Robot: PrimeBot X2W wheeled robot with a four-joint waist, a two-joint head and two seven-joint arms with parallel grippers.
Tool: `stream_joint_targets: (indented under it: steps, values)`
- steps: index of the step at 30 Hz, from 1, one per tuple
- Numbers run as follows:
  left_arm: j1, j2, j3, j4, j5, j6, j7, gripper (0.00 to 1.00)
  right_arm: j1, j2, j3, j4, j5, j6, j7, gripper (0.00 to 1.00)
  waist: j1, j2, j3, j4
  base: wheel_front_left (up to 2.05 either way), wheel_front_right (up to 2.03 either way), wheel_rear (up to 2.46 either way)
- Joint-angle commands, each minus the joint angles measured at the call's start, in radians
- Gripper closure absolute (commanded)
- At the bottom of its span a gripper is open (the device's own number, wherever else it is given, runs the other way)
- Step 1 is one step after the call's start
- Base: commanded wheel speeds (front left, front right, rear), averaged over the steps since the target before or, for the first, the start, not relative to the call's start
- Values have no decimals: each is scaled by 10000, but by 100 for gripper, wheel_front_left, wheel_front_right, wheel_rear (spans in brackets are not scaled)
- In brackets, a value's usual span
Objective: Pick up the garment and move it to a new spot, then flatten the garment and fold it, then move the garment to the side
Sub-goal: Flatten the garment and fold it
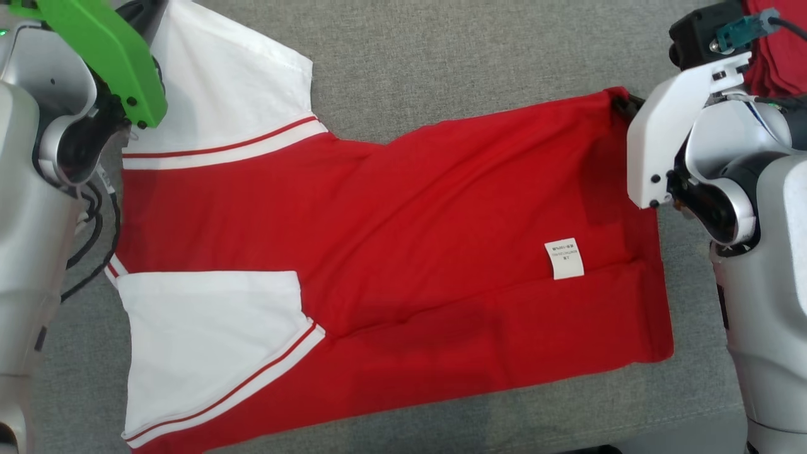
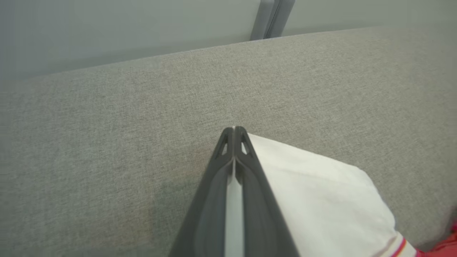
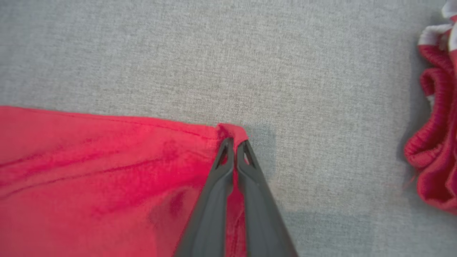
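One garment – red body, two white sleeves with red stripes – lies spread across the middle of the grey fabric-covered surface, neck end toward the robot's left and hem toward its right. The far sleeve points at the far edge. The near sleeve lies folded in over the red body on the near side. One small white label shows on the red cloth close to the hem.

There are two tools, and both are clamped on cloth. The left tool is closed on the corner of the far sleeve, with a strip of white cloth showing between its fingers. The right tool pinches the far hem corner, where the red cloth bunches up around its tips.

In the head view a green cover on the left arm hides part of that tool, and a white cover on the right arm hides most of the other.

One more thing is there – a crumpled bundle of cloth, red with some white, toward the far right corner, apart from the garment.
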Motion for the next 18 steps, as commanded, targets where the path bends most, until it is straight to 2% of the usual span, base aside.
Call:
stream_joint_targets:
  steps: [1,6,10,18]
  values:
    - [197,121,85,-83,-118,-34,-100,100,150,-89,-20,-90,58,-12,-63,100,0,0,-234,134,0,0,0]
    - [1367,432,444,-1292,-654,-49,-584,100,865,-354,-41,-622,354,-10,-231,100,0,0,-820,379,0,0,0]
    - [2625,577,793,-2409,-1200,120,-908,100,1487,-736,56,-1073,492,-10,-211,100,0,0,-1311,579,0,0,0]
    - [5460,1010,1658,-4786,-2100,868,-1582,100,2449,-1710,557,-1619,824,-10,82,100,0,0,-2126,856,0,0,0]
